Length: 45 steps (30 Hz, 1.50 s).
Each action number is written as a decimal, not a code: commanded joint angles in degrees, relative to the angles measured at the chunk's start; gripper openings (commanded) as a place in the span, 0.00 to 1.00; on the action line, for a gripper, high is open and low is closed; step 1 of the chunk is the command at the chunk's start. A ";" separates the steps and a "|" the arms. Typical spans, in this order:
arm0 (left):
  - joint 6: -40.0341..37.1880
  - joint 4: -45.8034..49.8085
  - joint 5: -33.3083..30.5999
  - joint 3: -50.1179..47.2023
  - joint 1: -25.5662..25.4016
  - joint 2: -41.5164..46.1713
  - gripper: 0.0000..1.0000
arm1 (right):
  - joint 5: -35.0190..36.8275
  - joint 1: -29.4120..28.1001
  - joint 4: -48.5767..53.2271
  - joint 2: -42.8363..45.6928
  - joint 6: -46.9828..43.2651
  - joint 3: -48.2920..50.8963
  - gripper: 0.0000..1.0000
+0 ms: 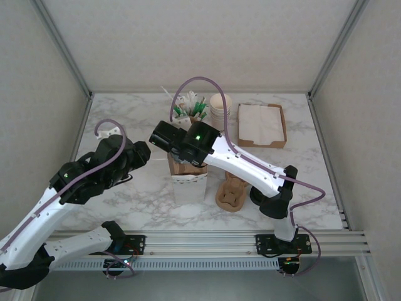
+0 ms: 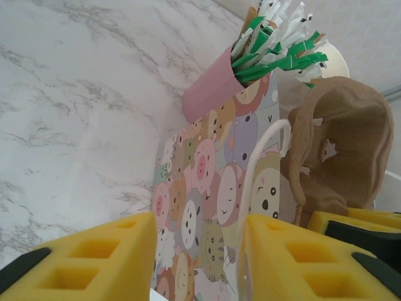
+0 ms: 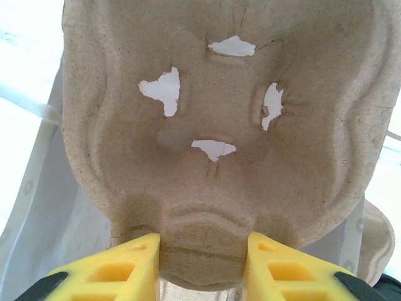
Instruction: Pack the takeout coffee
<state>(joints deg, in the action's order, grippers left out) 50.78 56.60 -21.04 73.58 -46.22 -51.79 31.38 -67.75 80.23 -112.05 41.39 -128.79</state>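
My right gripper (image 3: 202, 258) is shut on the lower lip of a brown pulp cup carrier (image 3: 213, 106) and holds it upright over the mouth of a white paper bag (image 1: 188, 188). From above, the right gripper (image 1: 175, 145) sits right over the bag. The bag's side is printed with cartoon animals (image 2: 200, 182), and its white handle (image 2: 260, 157) runs along one pad. My left gripper (image 2: 200, 251) is open, its yellow pads standing apart in front of that printed wall. From above, the left gripper (image 1: 143, 155) is just left of the bag. The takeout coffee is hidden.
A second pulp carrier (image 1: 230, 193) lies right of the bag, with a dark round shape (image 1: 255, 197) half under my right forearm. At the back stand a cup of green-and-white straws (image 1: 191, 108), a stack of cream cups (image 1: 220, 110) and a napkin tray (image 1: 262, 124).
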 commanded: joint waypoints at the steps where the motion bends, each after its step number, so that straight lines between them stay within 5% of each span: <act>1: 0.84 -0.73 1.78 0.65 0.52 0.29 0.34 | -1.22 0.73 1.16 0.57 0.37 0.75 0.33; 18: 11.79 -3.33 7.86 -4.57 -2.40 3.20 0.06 | -9.14 2.74 2.91 -3.30 -3.73 0.03 0.33; 45: 14.00 -2.36 1.88 -7.38 -7.26 6.17 0.07 | -10.76 3.98 9.16 -4.22 -8.42 -3.34 0.32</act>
<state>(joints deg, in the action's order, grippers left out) 63.44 53.80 -17.28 66.94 -52.84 -46.33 20.27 -63.88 84.77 -116.77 34.39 -130.02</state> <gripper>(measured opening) 0.069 0.324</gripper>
